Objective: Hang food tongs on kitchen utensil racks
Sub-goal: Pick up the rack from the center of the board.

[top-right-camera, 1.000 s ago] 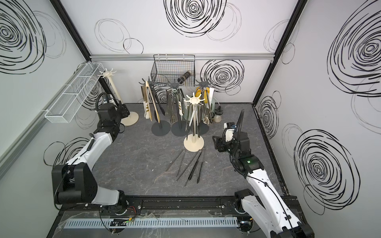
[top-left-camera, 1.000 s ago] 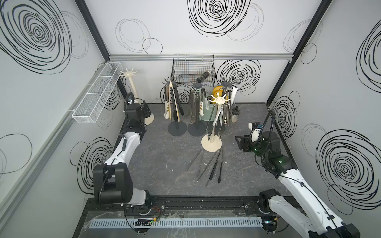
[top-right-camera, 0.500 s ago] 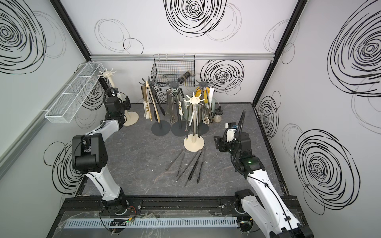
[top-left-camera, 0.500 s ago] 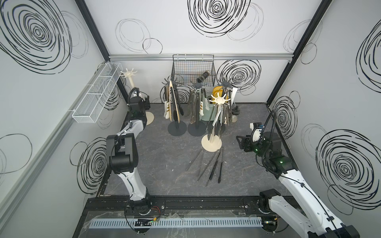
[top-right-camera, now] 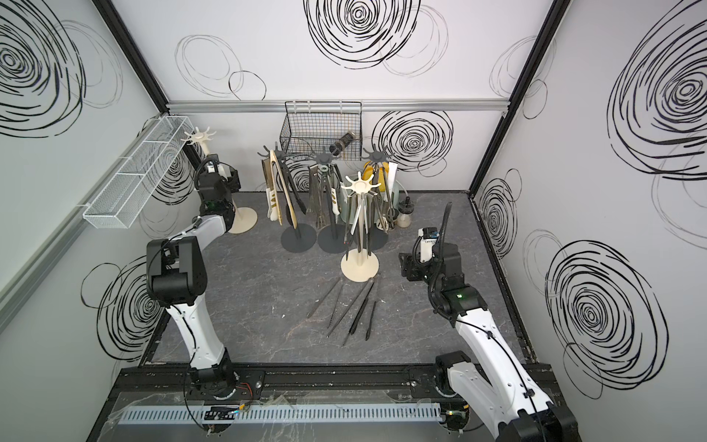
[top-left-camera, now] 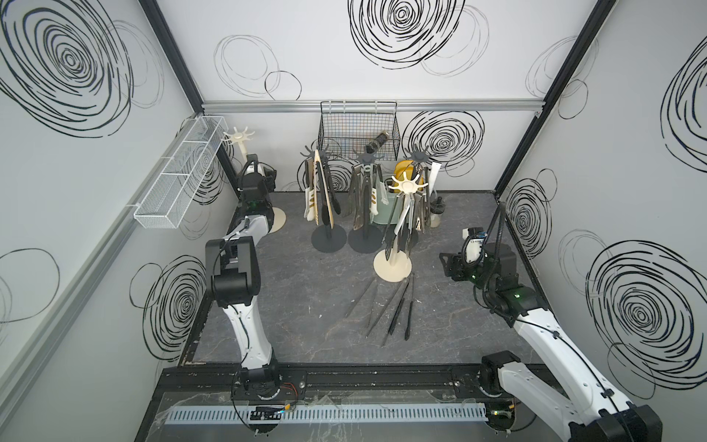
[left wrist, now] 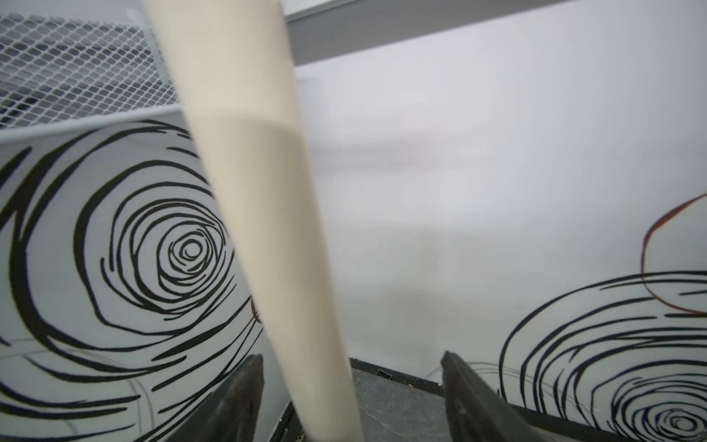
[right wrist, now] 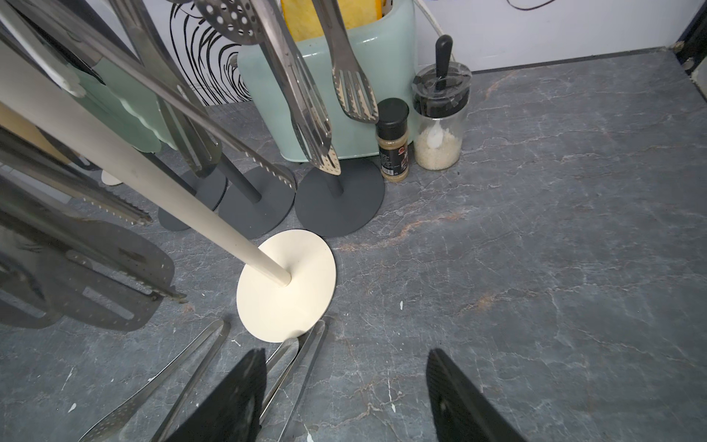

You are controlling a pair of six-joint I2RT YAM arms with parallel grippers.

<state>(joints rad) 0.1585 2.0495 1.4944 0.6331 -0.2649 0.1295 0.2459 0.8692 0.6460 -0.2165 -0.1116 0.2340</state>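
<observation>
Desk: a dark marbled slab (top-left-camera: 298, 313), closed in by walls on the left, far and right; its near edge runs along a black rail.
Open room: the widest bare stretch is left of middle, between the left arm (top-left-camera: 233, 268) and the loose tongs. A second bare stretch runs along the right wall, around the right arm (top-left-camera: 535, 325).
Far-left cream rack: it stands in the far left corner (top-left-camera: 277, 221), its base close to both wall edges, and nothing shows on its hooks.
Left fingers: these (left wrist: 241, 398) are spread apart with the far-left cream rack's pole between them. The pole is close by one finger and well apart from the other; contact cannot be told.
Dark grey racks: three stand in a row along the far side (top-left-camera: 327, 242), their bases crowded edge to edge, hung thick with hung tongs (top-left-camera: 319, 191).
Middle cream rack: it stands nearer than the grey row (top-left-camera: 394, 265), its base rim right up against a grey base, and it also carries tongs.
Loose tongs: several slim pairs (top-left-camera: 386, 306) lie fanned on the desk, their far ends at the near rim of the middle cream rack's base.
Right fingers: these (right wrist: 229, 402) are spread wide and empty. They are above the desk just right of the middle cream rack, off to the right of the loose tongs.
Far right: a mint container (right wrist: 344, 95) and two spice jars (right wrist: 440, 130) sit beside the grey bases, and the desk is bare from there to the right wall.
Wall baskets: a white mesh basket (top-left-camera: 180, 176) juts from the left wall above the left arm. A black wire basket (top-left-camera: 357, 130) hangs on the far wall over the grey racks.
</observation>
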